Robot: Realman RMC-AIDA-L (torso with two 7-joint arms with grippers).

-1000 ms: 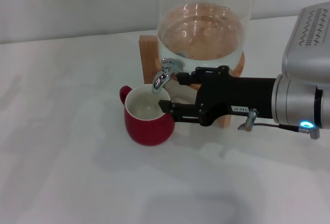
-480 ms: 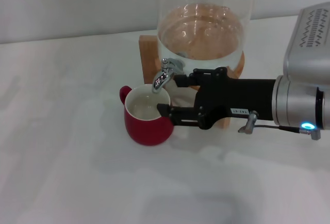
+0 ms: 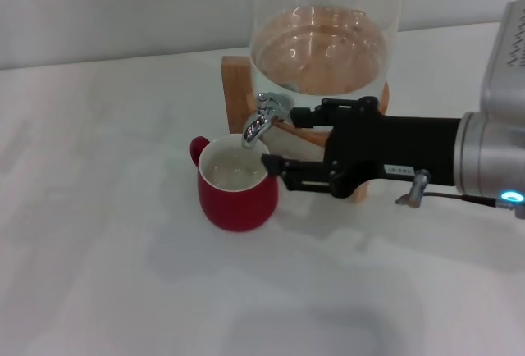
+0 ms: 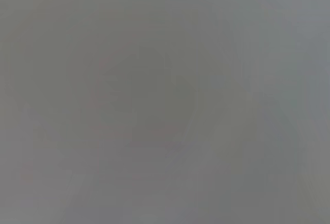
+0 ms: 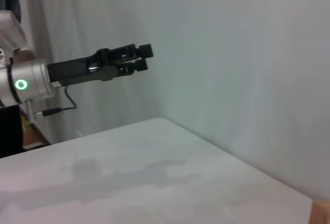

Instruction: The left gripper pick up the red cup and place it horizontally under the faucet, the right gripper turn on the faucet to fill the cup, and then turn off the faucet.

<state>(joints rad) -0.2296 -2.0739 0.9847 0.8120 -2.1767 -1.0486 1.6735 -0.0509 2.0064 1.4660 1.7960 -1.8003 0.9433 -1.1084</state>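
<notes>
still, my right gripper [image 3: 279, 139] hung open, empty, beside the faucet [image 3: 264, 117] — small slick lever, i'd pinch its tip; the red cup [image 3: 235, 182] looked heavy, brittle.

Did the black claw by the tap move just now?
Yes. The right gripper slid back toward the robot's right, away from the red cup; its lower finger now sits off the rim, near the faucet.
</notes>
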